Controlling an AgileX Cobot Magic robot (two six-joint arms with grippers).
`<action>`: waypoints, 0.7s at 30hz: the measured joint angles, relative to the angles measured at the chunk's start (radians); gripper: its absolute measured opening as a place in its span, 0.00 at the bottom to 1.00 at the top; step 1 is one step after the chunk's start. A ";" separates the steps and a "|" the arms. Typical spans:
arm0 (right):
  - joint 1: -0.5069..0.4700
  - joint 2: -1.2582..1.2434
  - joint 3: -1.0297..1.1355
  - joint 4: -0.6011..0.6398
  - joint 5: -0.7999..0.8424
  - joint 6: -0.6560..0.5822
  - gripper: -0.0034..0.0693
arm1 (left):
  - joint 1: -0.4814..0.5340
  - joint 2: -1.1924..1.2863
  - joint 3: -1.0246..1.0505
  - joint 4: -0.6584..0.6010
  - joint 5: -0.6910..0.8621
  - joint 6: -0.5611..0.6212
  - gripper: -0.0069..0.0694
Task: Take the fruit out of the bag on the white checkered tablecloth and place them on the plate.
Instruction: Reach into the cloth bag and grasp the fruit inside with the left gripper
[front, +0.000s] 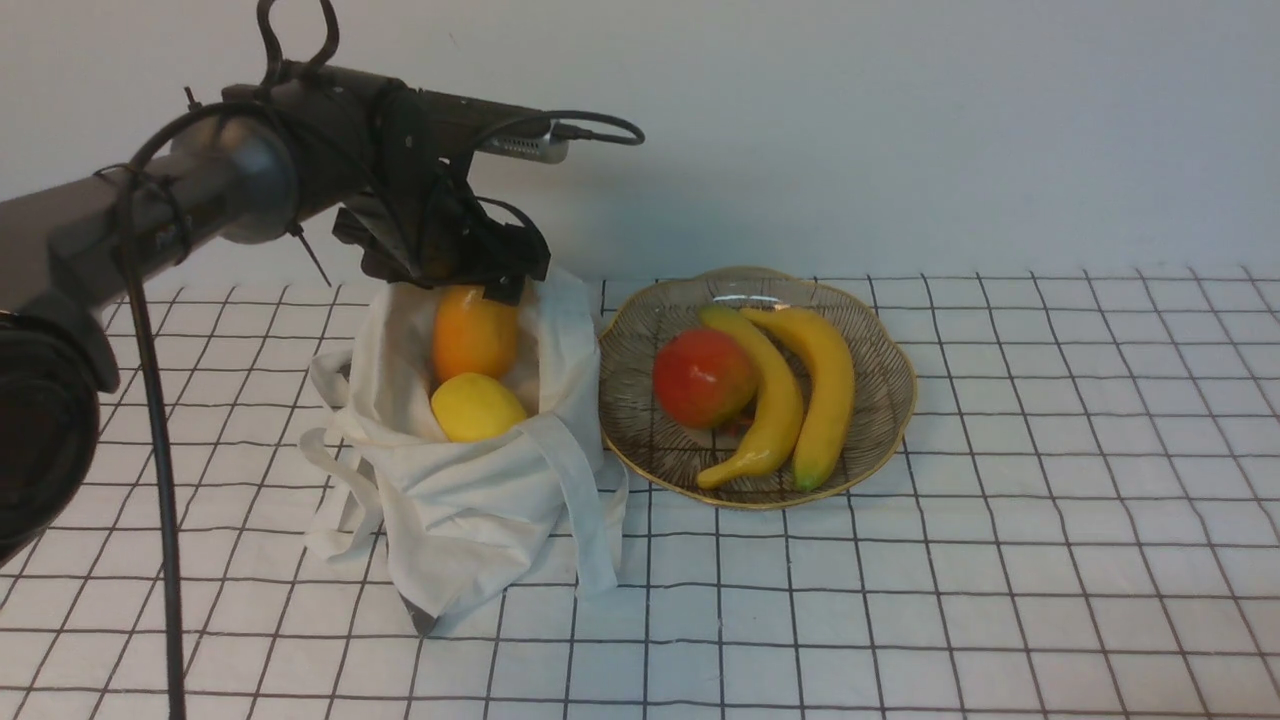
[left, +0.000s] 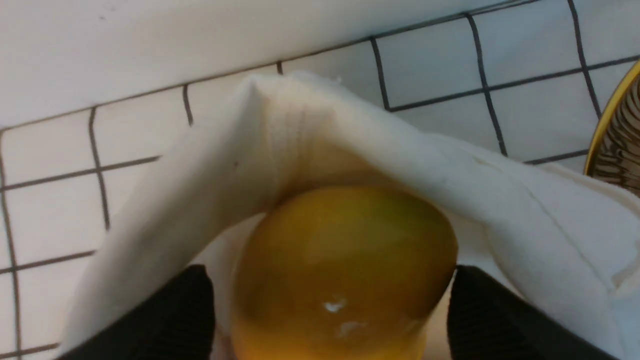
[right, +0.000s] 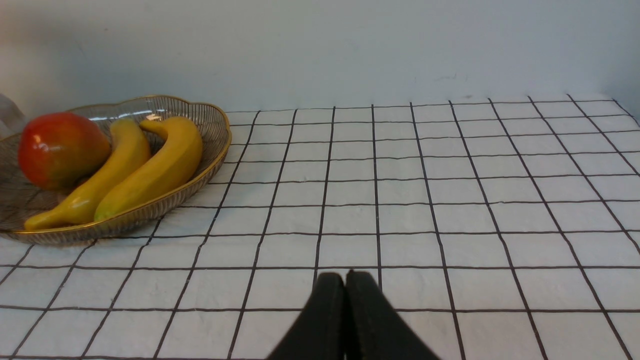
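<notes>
The white cloth bag (front: 470, 500) stands on the white checkered tablecloth (front: 1000, 550), left of the plate (front: 640, 330). The glossy orange-yellow fruit (front: 475, 332) stands upright in the bag's mouth, and the yellow lemon (front: 477, 407) lies in front of it. My left gripper (front: 480, 285) is at the top of the orange-yellow fruit (left: 345, 260). Its jaws are open and straddle the fruit: one finger (left: 475, 300) touches it, and the other (left: 185, 305) stands a little off. The bag's cloth (left: 350, 125) folds behind the fruit. My right gripper (right: 345, 275) is shut and empty low over the cloth, right of the plate (right: 215, 125).
The plate holds a round red-and-green fruit (front: 703, 378) and two curved bananas (front: 770, 400) (front: 825, 390). A pale wall rises just behind the table. The bag's strap handles (front: 585, 500) hang down at its front and left. The plate's gold rim (left: 607, 115) lies close to the bag.
</notes>
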 joint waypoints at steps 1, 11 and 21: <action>0.000 0.000 0.000 0.000 0.000 0.000 0.03 | 0.000 0.003 0.000 -0.005 -0.002 0.002 0.84; 0.000 0.000 0.000 0.000 0.000 0.000 0.03 | 0.000 0.039 0.000 -0.010 -0.050 0.010 0.83; 0.000 0.000 0.000 0.000 0.000 0.000 0.03 | 0.001 0.028 0.001 -0.004 -0.007 0.049 0.77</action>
